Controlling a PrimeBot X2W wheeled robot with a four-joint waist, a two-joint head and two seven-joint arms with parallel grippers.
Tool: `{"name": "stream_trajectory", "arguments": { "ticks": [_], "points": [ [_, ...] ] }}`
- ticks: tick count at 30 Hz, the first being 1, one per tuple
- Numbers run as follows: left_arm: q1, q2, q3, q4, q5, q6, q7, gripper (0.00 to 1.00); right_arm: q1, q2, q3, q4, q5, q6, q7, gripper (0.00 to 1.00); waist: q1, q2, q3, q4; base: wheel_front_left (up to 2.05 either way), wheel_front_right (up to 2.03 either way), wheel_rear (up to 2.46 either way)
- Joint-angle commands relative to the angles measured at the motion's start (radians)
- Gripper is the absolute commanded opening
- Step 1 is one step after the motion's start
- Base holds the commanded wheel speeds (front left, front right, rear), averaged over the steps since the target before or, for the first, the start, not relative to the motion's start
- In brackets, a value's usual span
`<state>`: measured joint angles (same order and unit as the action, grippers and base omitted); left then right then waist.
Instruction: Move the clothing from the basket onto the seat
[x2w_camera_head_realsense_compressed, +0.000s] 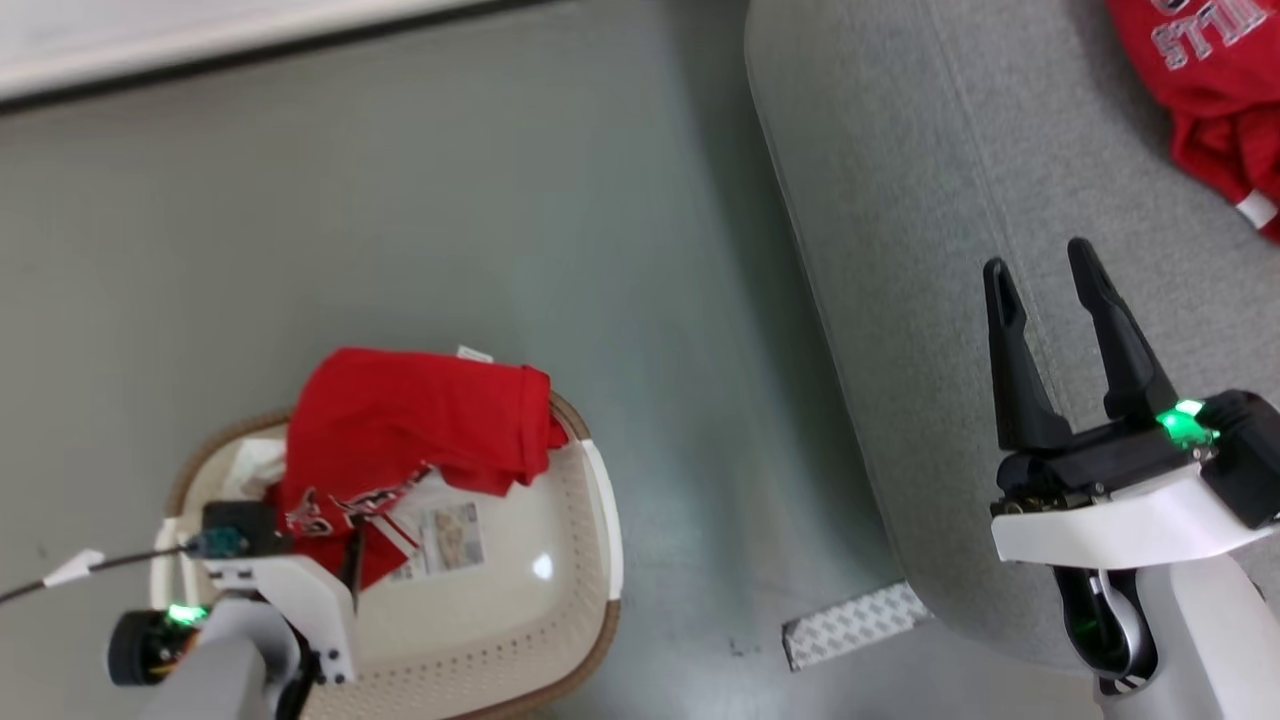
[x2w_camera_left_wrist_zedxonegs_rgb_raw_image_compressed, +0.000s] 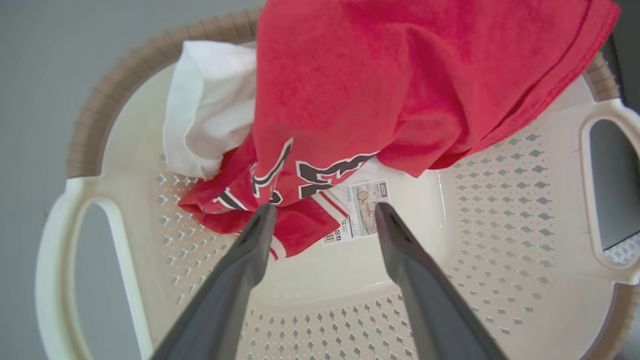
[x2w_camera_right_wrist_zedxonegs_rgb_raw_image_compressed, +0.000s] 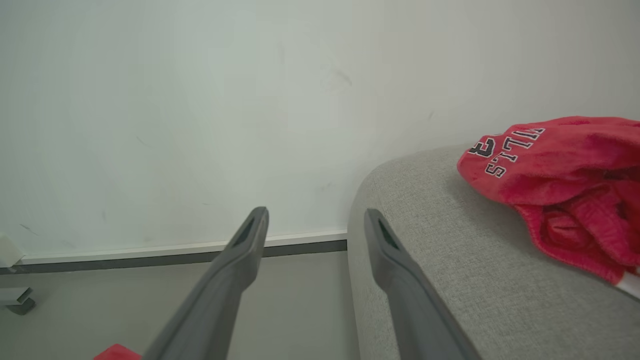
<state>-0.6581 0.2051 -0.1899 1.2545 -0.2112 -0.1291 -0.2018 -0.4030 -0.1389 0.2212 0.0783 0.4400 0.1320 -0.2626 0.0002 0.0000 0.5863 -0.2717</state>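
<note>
The grey sofa (x2w_camera_head_realsense_compressed: 900, 300) holds one red garment (x2w_camera_head_realsense_compressed: 1215, 90) while the laundry basket (x2w_camera_left_wrist_zedxonegs_rgb_raw_image_compressed: 500, 250) carries a red jersey (x2w_camera_left_wrist_zedxonegs_rgb_raw_image_compressed: 400, 85) draped over its rim, where the wide-open left gripper (x2w_camera_left_wrist_zedxonegs_rgb_raw_image_compressed: 322, 217) should sink onto the bunched lettered fold; right gripper (x2w_camera_head_realsense_compressed: 1040, 262) spread, empty.

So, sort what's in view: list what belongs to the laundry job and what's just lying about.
Job: basket; red clothing in it; white piece beside that; grey seat; red garment already lying on it.
Lying about: patterned strip on the floor; paper label on the basket's bottom.
</note>
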Motion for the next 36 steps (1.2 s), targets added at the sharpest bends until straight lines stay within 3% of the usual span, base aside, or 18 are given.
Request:
{"name": "stream_trajectory", "arguments": {
  "ticks": [1, 20, 36],
  "points": [
    [-0.026, 0.022, 0.002, 0.009, -0.009, 0.007, 0.01, 1.0, -0.022, 0.005, -0.001, -0.01, -0.002, -0.003, -0.003, 1.0, -0.0002, 0.0, 0.061, -0.03, 0.0, 0.0, 0.0],
    [-0.199, 0.118, -0.049, 0.028, 0.021, 0.009, 0.042, 1.0, -0.091, 0.07, 0.014, -0.04, 0.016, -0.003, -0.003, 1.0, -0.0002, 0.0, 0.264, -0.123, 0.0, 0.0, 0.0],
    [-0.235, 0.136, -0.021, 0.035, -0.045, 0.022, 0.091, 1.0, -0.111, 0.085, 0.019, -0.05, 0.001, -0.003, -0.003, 1.0, -0.0002, 0.0, 0.352, -0.156, 0.02, 0.02, 0.02]
  ]
}}
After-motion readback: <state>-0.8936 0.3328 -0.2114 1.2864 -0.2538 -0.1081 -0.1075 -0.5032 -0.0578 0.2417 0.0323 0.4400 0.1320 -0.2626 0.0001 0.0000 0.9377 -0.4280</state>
